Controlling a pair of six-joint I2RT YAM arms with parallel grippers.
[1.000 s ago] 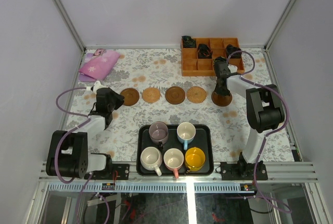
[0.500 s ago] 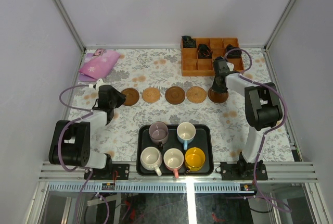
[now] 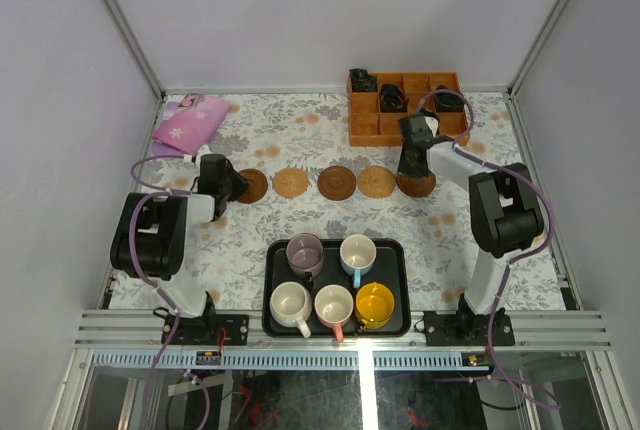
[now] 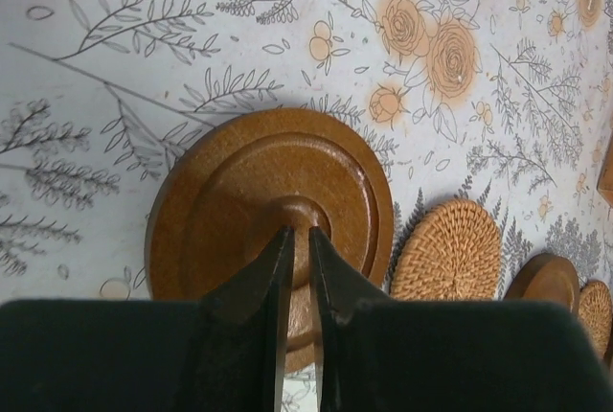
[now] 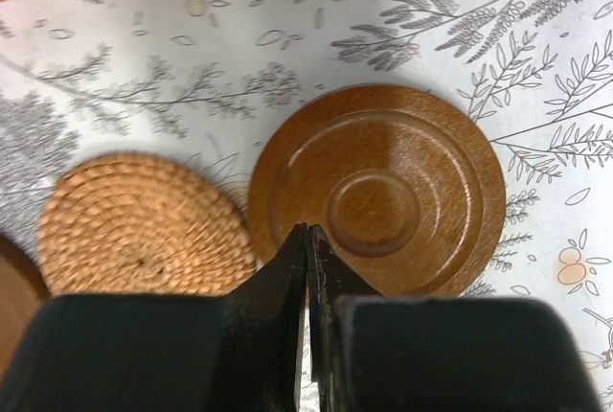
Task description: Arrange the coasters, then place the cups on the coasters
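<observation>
Floral tabletop (image 3: 300, 135) carries the row: left fingers (image 4: 273, 278), almost closed, tip onto the leftmost dark coaster (image 4: 230, 192); right fingers (image 5: 292, 268), closed, meet the rightmost dark coaster (image 5: 402, 172) at its rim.

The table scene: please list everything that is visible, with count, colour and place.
Coasters: five, three dark wood, two woven tan, one row across mid-table.
Cups: five, mauve, cream, yellow, two white, in the tray.
Tray: one, black, near edge, centre.
Compartment box: one, orange, far right.
Bundles: three, dark, in box compartments.
Pouch: one, pink floral, far left.
Tablecloth: one, white floral, covering table.
Left gripper: black, nearly shut, over left-end coaster.
Right gripper: black, shut, at right-end coaster's edge.
</observation>
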